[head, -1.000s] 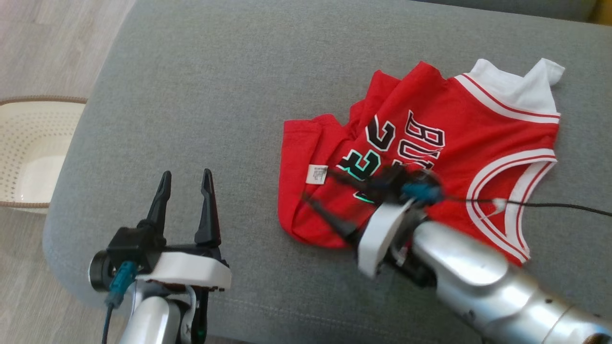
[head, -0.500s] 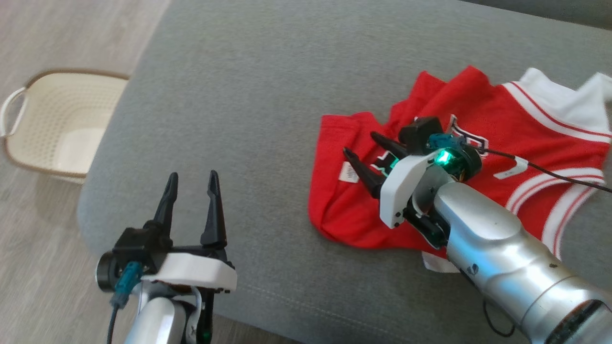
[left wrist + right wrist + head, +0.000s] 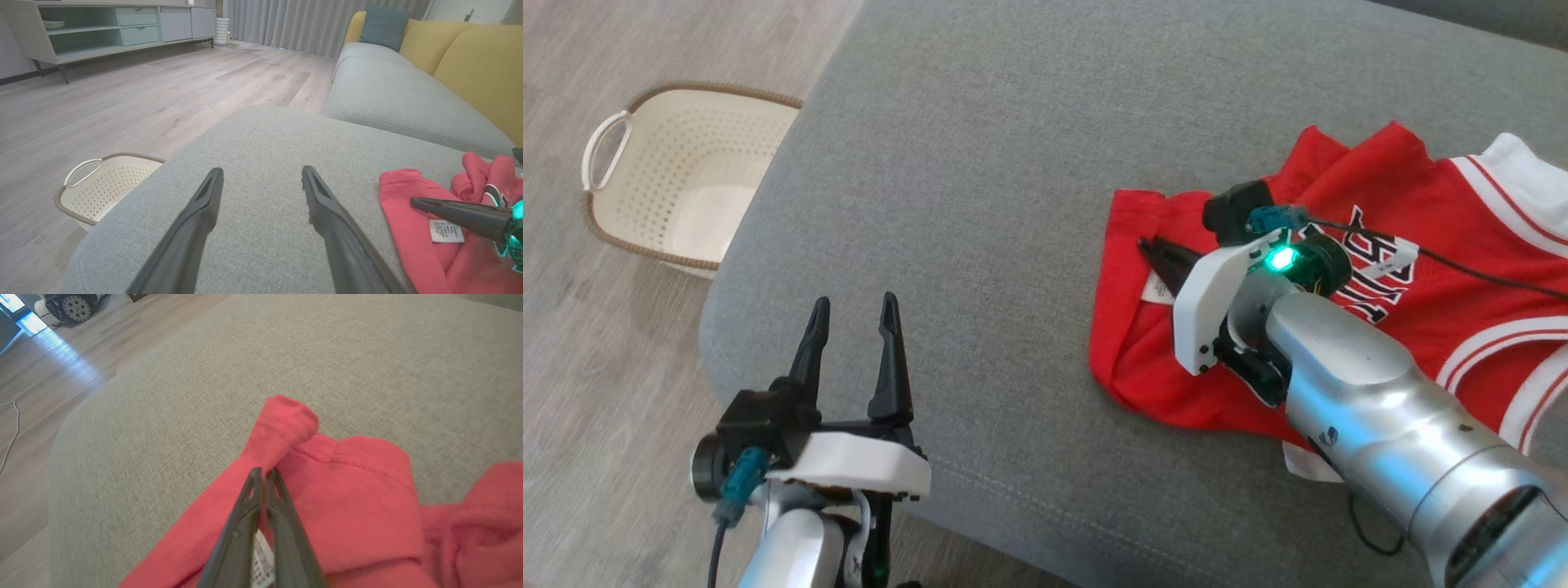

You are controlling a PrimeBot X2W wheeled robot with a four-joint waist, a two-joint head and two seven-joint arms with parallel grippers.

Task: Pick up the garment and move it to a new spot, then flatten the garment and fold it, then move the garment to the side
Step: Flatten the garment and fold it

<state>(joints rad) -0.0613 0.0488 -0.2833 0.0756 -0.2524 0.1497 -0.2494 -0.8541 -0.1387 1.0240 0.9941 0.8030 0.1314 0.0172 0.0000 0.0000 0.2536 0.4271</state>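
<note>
Cut by head view's right edge: red basketball jersey with white trim (image 3: 1347,171); its chest lettering partly behind silver right forearm (image 3: 1372,392). Print unreadable on small white care label (image 3: 261,553), partly covered by right gripper (image 3: 264,472) fingers. Behind grey fabric cushion (image 3: 980,163): one side of cream perforated basket (image 3: 711,87).

A red jersey (image 3: 1372,188) lies crumpled on the grey sofa cushion (image 3: 1013,163). The right gripper (image 3: 1156,251) pinches its left edge beside a white label (image 3: 1156,287), jaws closed on the cloth. The left gripper (image 3: 855,310) hovers nearer, jaws spread. A cream basket (image 3: 654,171) stands leftward.
</note>
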